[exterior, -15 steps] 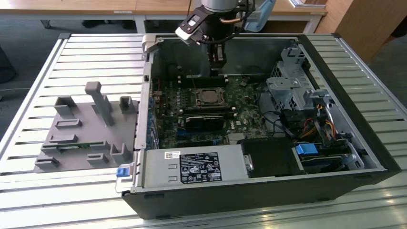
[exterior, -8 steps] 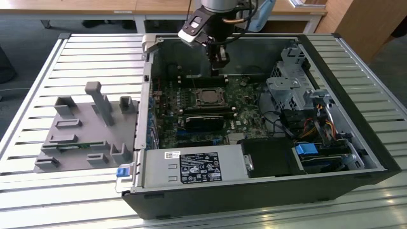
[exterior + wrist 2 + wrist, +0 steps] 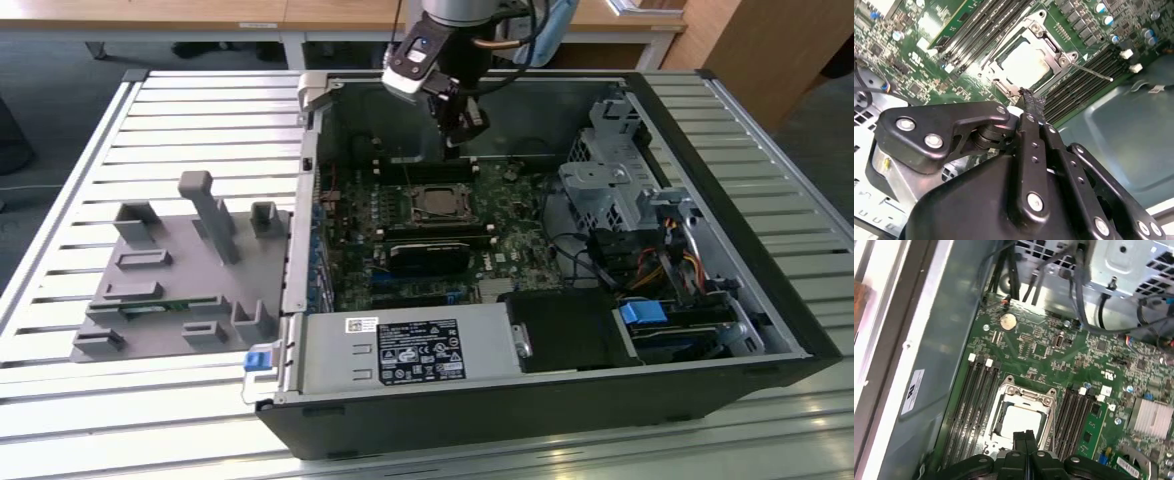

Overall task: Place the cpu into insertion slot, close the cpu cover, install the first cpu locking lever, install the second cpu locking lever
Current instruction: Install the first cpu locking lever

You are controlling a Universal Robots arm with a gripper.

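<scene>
The cpu (image 3: pixel 1026 62) shows its silver-grey top through the window of the cpu cover (image 3: pixel 1051 47), which lies flat over it on the green board. The insertion slot is hidden beneath them. In the exterior view the cpu (image 3: pixel 438 203) sits mid-board inside the open computer case. One thin locking lever (image 3: pixel 1091 72) sticks out sideways from the cover's corner. My gripper (image 3: pixel 1026 95) is shut with nothing between its fingers, its tip well above the board. In the first wrist view the gripper (image 3: pixel 1025 437) points at the cpu (image 3: pixel 1021 420). In the exterior view the gripper (image 3: pixel 461 125) hangs above the board's far side.
Long black memory slots (image 3: pixel 979 395) flank the socket on both sides. A power-supply box (image 3: pixel 400 350) fills the case's near side, and a drive cage (image 3: pixel 607 190) with cables stands on the exterior view's right. A grey fixture (image 3: pixel 174 270) sits outside the case. The case walls (image 3: pixel 314 180) are close by.
</scene>
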